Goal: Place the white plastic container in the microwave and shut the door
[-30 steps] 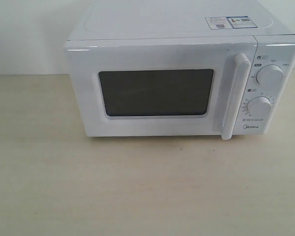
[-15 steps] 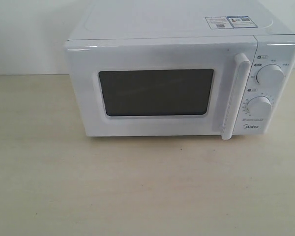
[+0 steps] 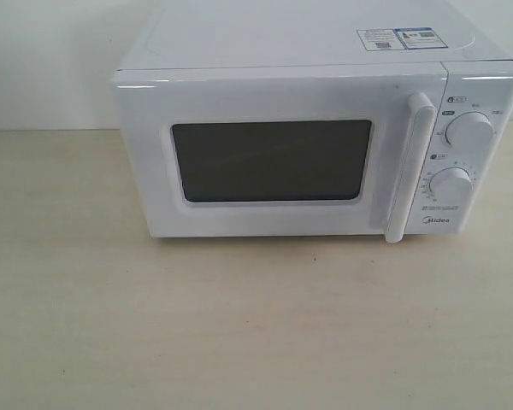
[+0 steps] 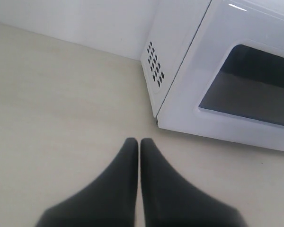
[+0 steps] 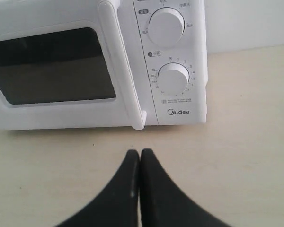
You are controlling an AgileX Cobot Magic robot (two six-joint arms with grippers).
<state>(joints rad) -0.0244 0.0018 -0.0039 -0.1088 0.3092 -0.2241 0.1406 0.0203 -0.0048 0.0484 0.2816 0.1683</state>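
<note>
Exterior, step: the door [image 3: 154, 154] of the microwave [image 3: 299, 51] sits flush and shut. The white plastic container is nowhere on the table [image 3: 239, 325]. I judge this to be either the very start or the very end of the job.
Exterior, container: not visible; the dark window [image 3: 271, 160] shows me nothing inside, so I cannot tell whether it is in there.
Exterior, next move: if it is the start, I must find the container and hook the vertical handle [image 3: 408, 166] to swing the door open.
Exterior, look: a boxy white oven with two round knobs [image 3: 470, 131] at the right and stickers [image 3: 402, 38] on top.
Left wrist, hand: my left gripper [image 4: 139, 142] is clenched, tips together on nothing, above bare table near the oven's vented side [image 4: 155, 64].
Right wrist, hand: my right gripper [image 5: 139, 152] is clenched too and empty, facing the handle's lower end, well short of touching it.
</note>
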